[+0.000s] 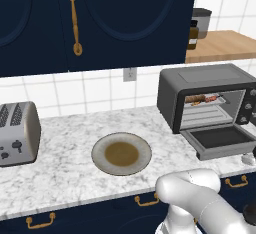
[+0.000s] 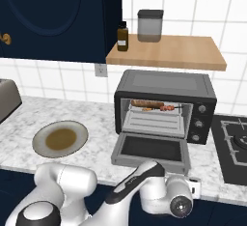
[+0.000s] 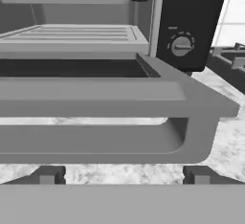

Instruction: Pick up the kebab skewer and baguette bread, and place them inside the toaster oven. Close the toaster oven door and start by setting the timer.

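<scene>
Marble counter [image 1: 65, 168] under navy cabinets, white tile behind; toaster oven door [image 2: 150, 148] down, empty plate [image 1: 121, 153] left, gripper [image 3: 123, 177] fingers apart at door handle.

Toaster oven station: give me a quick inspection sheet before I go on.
Surface: marble counter, bare around the plate.
Job's things: baguette and skewer lie on the upper rack of the toaster oven; door is down, open, handle facing the claw.
Clutter: empty plate, silver toaster.
Claw: open, low in front of the handle, holding nothing.
Cables: nothing seen.
Surroundings: shelf with jar and bottle; stove beside the oven.
</scene>
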